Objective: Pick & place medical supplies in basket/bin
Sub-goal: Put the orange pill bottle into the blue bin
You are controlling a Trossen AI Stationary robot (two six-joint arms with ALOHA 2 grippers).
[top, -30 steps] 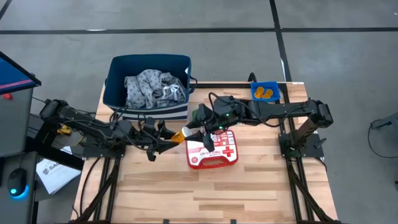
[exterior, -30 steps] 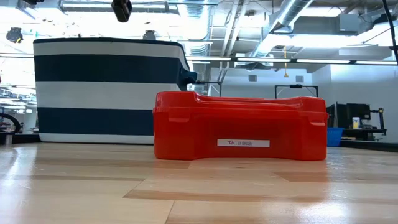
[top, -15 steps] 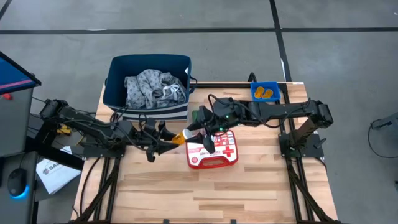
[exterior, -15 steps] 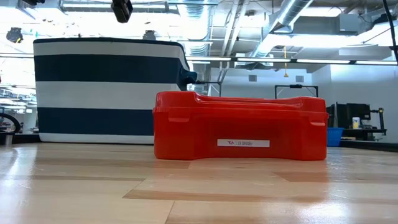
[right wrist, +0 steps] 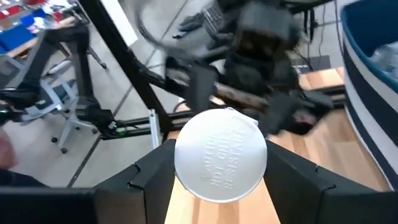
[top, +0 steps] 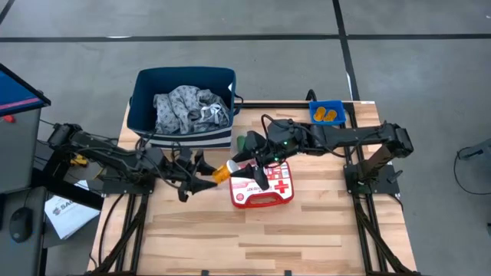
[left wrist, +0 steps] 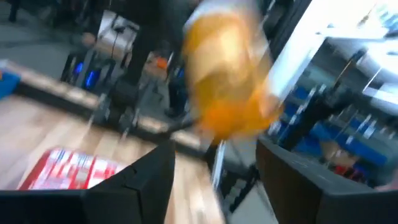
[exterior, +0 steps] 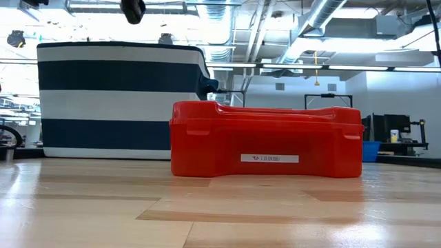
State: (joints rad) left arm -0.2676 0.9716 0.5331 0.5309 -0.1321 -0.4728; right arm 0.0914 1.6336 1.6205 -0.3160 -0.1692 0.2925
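Note:
An orange pill bottle point(top: 221, 171) hangs in the air between the navy basket point(top: 142, 115) and the red-and-white first-aid case point(top: 263, 185). My left gripper point(top: 209, 173) has let go of its orange end. My right gripper point(top: 244, 159) is shut on its white-capped end. The bottle point(left wrist: 227, 74) shows blurred in the left wrist view. The grey-white patterned cloth point(top: 188, 107) lies inside the basket. More orange bottles point(top: 327, 115) lie in the small blue bin point(top: 338, 104) at the table's far right corner. My left gripper's two fingers stand open just short of the bottle's orange body point(left wrist: 233, 118), coming level from the table's left. The bottle is lifted clear of the table and is beyond the fingers toward the right arm. My right gripper pinches the round white cap point(right wrist: 221, 155) by its rim between its two fingers point(right wrist: 292, 180), coming from the table's right and slanting down. The cap's flat top faces the wrist camera and hides the bottle's body behind it.
The first-aid case point(exterior: 265, 141) lies flat near the table's middle, just under the right gripper. The striped basket point(exterior: 117, 100) stands at the far left edge. Bare wood lies along the near half of the table point(top: 253, 238).
The left gripper and the orange end of the bottle have barely moved. The right arm has drawn a little toward the right. The left gripper has opened a little, and the right has stayed shut on the cap.

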